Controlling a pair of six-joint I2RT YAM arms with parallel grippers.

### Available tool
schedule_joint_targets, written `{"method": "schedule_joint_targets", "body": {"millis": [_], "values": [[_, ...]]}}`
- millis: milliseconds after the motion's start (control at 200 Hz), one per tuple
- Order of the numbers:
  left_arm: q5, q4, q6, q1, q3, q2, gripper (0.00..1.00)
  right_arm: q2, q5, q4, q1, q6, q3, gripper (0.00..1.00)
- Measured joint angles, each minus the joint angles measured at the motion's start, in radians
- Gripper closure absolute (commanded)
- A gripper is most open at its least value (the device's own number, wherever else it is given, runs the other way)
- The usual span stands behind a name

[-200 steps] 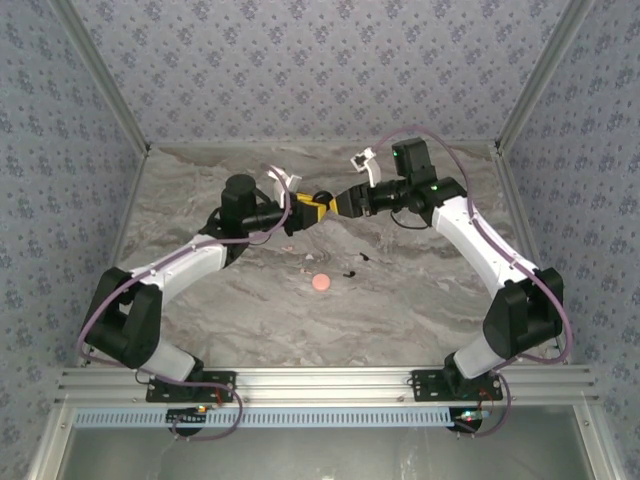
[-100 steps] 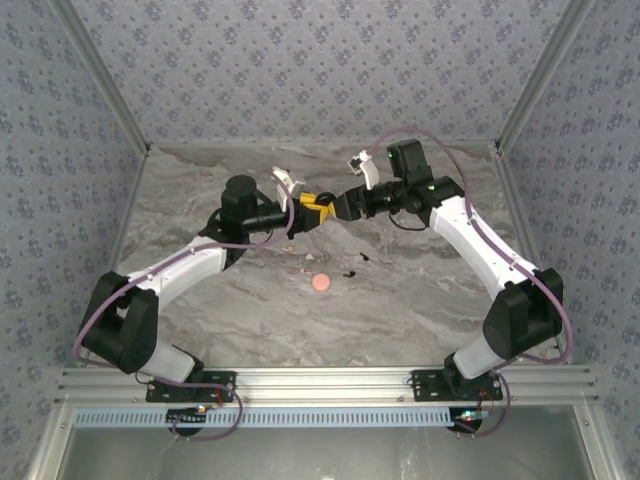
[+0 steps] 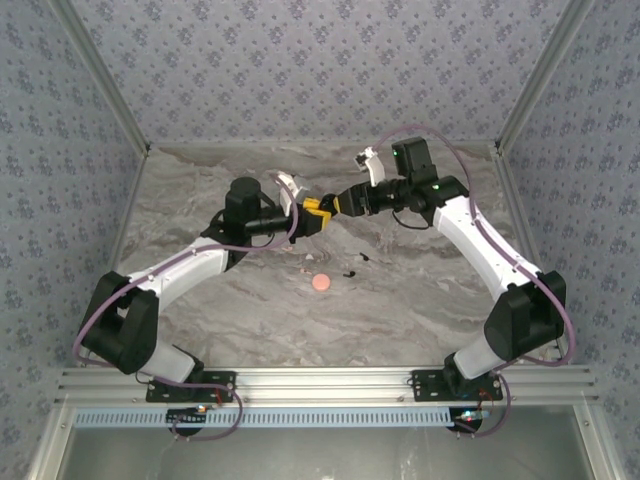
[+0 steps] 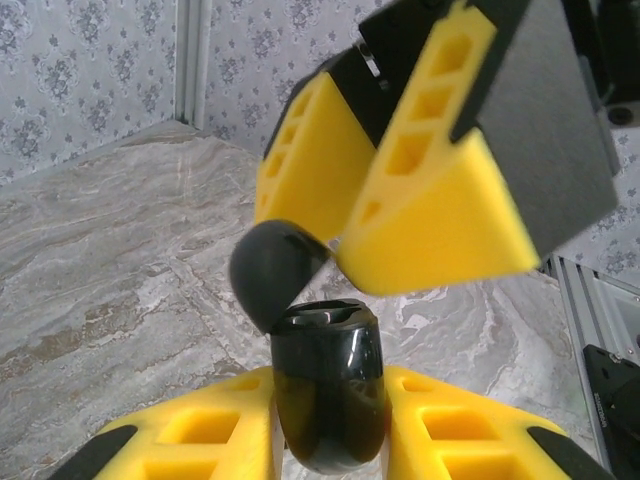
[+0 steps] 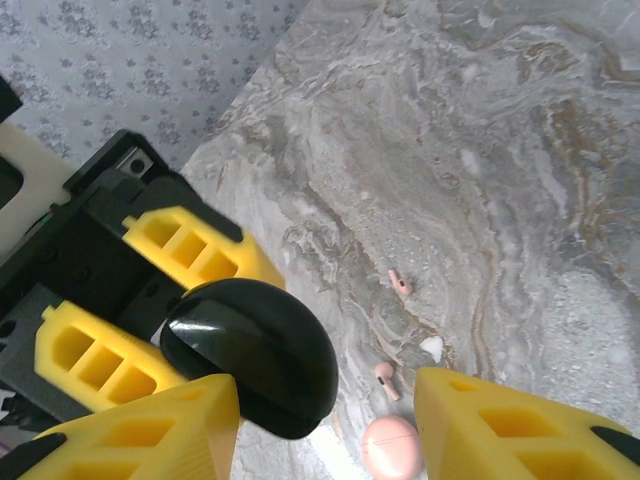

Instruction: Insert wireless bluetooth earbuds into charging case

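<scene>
Two black earbuds (image 3: 350, 270) lie loose on the table (image 3: 430, 300), just right of a pink disc (image 3: 320, 283). Left gripper (image 3: 313, 216) is clamped on the charging case (image 4: 328, 400), propping it up so the right gripper (image 5: 325, 420), jaws spread, can nudge the lid (image 5: 255, 350) open.

Air over the back centre of the table (image 3: 250, 330) is tight: left gripper (image 3: 316, 216) and right gripper (image 3: 342, 204) sit tip to tip with hardly a gap. From the left wrist, the right gripper's yellow fingers (image 4: 430, 200) hang straight over the open black charging case (image 4: 328, 400), so the top entry is blocked. The raised lid (image 4: 272, 278) sits by one fingertip, contact unclear. On the marble below lie a pink round disc (image 3: 320, 283), black earbuds (image 3: 350, 272) near it and small pink bits (image 5: 399, 283). The front strip between the arms is bare and wide. Patterned walls (image 3: 60, 200) and aluminium posts (image 3: 113, 90) close off the sides
</scene>
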Motion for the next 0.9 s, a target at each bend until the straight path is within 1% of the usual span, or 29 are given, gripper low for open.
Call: {"method": "schedule_joint_targets", "body": {"millis": [85, 315, 535, 900], "values": [[0.003, -0.004, 0.006, -0.003, 0.000, -0.005, 0.75, -0.004, 0.000, 0.009, -0.005, 0.006, 0.000, 0.51], [0.003, 0.006, 0.003, -0.005, -0.003, -0.011, 0.76, -0.005, -0.010, 0.027, -0.005, 0.010, -0.001, 0.51], [0.002, 0.008, -0.012, -0.006, -0.006, -0.011, 0.79, -0.005, -0.037, 0.027, -0.004, 0.010, -0.001, 0.52], [-0.047, 0.035, -0.047, -0.006, -0.020, -0.011, 0.79, -0.019, -0.043, 0.034, -0.004, 0.021, -0.019, 0.52]]}}
